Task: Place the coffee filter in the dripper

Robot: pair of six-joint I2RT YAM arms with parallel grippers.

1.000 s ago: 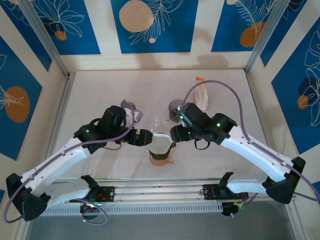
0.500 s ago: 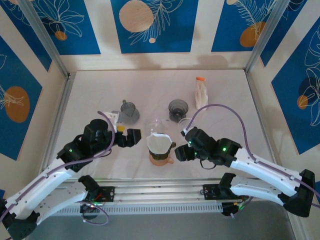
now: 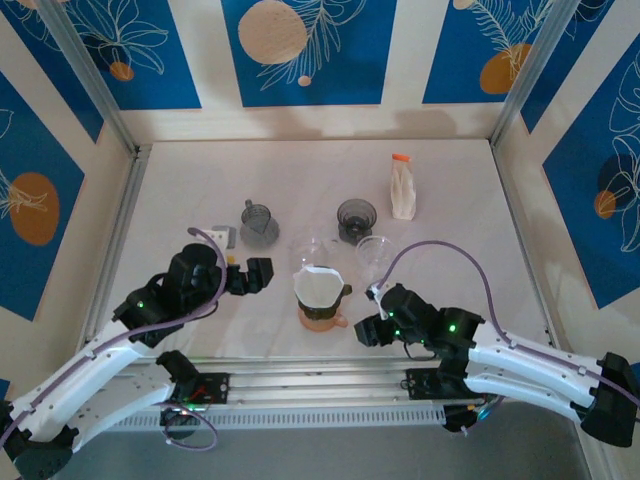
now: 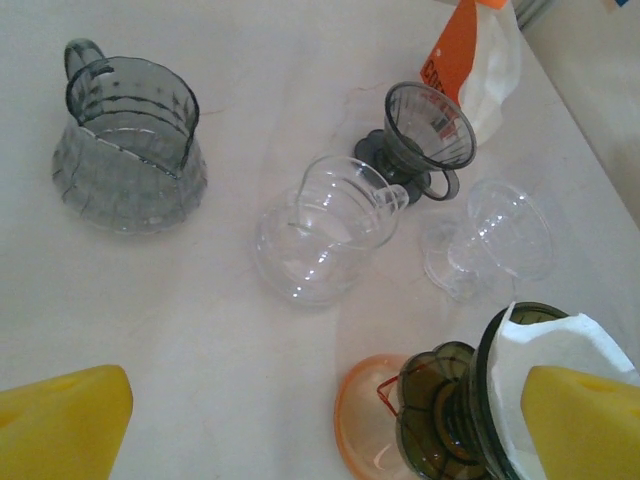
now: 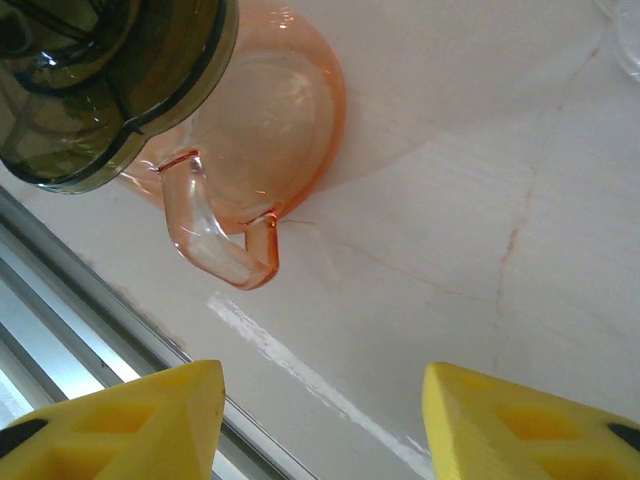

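1. The coffee filter (image 4: pixel 550 345) is white paper, matt and softly creased.
2. The dripper (image 4: pixel 445 410) is dark olive and see-through, plastic or glass, with a glossy surface.
3. The server (image 5: pixel 265 120) is orange-tinted, transparent, smooth and shiny.
4. The pitcher (image 4: pixel 128 150) is smoky grey, translucent and ribbed.
5. The table (image 5: pixel 500 180) looks like pale stone, matt and faintly veined.
6. The fingers (image 5: pixel 120 420) of the right gripper (image 5: pixel 322 400) are matt yellow plastic.
7. The rail (image 5: pixel 60 290) looks like pale metal.

White table (image 3: pixel 450 180): grey jug (image 3: pixel 259 222), clear carafe (image 3: pixel 313 250), dark dripper (image 3: pixel 356 217), clear dripper (image 3: pixel 375 252), pouch (image 3: pixel 402 188), orange server (image 3: pixel 322 318).
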